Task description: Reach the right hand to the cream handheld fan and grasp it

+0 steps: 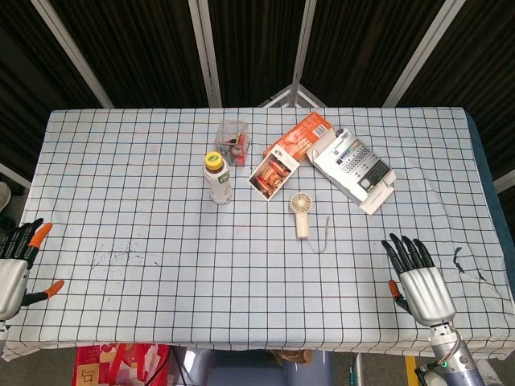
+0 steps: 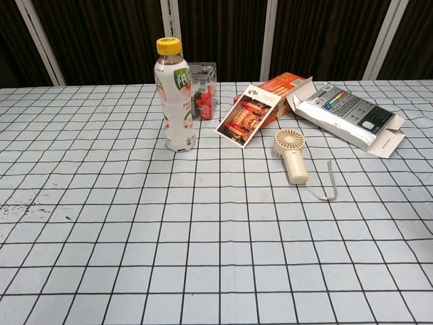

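Fan (image 1: 301,213) lies flat near the middle of the tabletop (image 1: 145,241), round head toward the far side, handle pointing at the near edge, grey strap (image 1: 323,238) trailing off the handle end to its right. Chest view has the same: fan (image 2: 291,154) flat on the checked cloth, strap (image 2: 328,184) curling beside it. Right hand (image 1: 418,277) is at the near right edge, palm down, fingers apart and extended, holding nothing, well apart from the fan and off to its near right. Left hand (image 1: 16,261) sits at the near left edge, partly cut off by the frame; fingers spread, orange tips visible, nothing in it. Neither hand shows in the chest view. Behind the fan: bottle (image 1: 217,177) with yellow cap standing upright to the left, clear box (image 1: 233,141) with red contents just behind the bottle, orange carton (image 1: 288,154) lying open with a picture flap toward the fan, and a white box (image 1: 354,169) lying open to the right. The bottle and the orange carton are near the fan but not touching it.
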You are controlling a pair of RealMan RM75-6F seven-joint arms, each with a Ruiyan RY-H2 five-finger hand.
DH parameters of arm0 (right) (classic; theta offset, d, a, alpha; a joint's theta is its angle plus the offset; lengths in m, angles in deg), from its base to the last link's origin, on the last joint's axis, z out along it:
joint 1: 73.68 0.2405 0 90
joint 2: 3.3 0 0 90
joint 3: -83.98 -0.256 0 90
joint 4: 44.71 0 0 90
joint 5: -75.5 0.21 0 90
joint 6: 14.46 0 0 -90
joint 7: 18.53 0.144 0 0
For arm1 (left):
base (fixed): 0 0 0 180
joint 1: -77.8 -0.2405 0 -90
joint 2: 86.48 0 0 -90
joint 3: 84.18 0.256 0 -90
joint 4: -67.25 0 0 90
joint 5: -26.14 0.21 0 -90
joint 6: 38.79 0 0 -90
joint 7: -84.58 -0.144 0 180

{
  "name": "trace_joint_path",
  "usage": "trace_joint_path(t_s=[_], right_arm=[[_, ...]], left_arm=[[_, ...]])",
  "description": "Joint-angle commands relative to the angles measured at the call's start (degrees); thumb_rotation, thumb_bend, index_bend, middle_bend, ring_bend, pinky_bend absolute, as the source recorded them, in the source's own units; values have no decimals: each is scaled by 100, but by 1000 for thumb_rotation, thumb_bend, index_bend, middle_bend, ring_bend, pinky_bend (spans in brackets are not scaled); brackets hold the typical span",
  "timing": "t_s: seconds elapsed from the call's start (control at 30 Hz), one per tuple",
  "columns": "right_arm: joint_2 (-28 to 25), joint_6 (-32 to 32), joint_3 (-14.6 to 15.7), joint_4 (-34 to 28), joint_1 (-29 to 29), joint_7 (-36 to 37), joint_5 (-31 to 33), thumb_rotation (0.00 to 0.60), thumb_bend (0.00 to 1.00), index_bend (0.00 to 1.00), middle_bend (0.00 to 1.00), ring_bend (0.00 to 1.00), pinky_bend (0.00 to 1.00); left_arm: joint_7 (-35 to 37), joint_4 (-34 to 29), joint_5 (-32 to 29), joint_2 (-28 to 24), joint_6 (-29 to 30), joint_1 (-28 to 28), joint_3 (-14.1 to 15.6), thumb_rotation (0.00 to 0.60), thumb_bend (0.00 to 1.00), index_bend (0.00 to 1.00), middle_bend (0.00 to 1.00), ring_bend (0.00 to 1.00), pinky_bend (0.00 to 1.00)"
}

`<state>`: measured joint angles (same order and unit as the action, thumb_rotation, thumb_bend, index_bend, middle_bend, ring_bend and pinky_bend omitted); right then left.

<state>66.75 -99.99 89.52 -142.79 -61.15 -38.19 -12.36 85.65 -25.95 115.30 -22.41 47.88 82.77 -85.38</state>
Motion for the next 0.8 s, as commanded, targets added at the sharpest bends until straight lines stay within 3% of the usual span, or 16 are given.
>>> trace_joint_path(t_s=[0.03,0.2,0.27,0.33,0.37,0.43,0.47,0.6,0.8], right_arm=[[6,28,-8,-6,-21,-15,-9,600,485,0,21,0,87],[22,73,-69,-14,-23,15,-53,600,486,0,14,0,90],[36,142,-120,-36,5,40,-20,600,485,0,24,44,179],[69,270,-272,-139,97,121,96,600,485,0,185,285,474],[80,291,-317,-163,122,136,122,600,485,0,348,481,663],[148,394,-547,-236,252,88,279,600,486,0,573,707,844],[194,504,-652,-287,327,58,412,600,488,0,629,760,885],[507,1159,-1094,-411,764,-328,1132,600,569,0,759,884,976],[1086,2016,-1427,-307,1307,-855,2180,600,677,0,786,914,998]], left_arm=[[-18,7,27,6,-1,6,11,600,18,0,0,0,0],[-31,-39,40,2,18,0,12,600,18,0,0,0,0],[-51,-35,75,5,31,-7,31,600,18,0,0,0,0],[-42,-39,83,2,26,-7,40,600,18,0,0,0,0],[-37,-38,81,2,29,-6,35,600,18,0,0,0,0],[2,-32,70,8,35,0,16,600,18,0,0,0,0],[34,-31,65,14,37,4,8,600,18,0,0,0,0],[92,-18,82,3,27,10,16,600,18,0,0,0,0],[104,5,108,-7,22,17,26,600,18,0,0,0,0]])
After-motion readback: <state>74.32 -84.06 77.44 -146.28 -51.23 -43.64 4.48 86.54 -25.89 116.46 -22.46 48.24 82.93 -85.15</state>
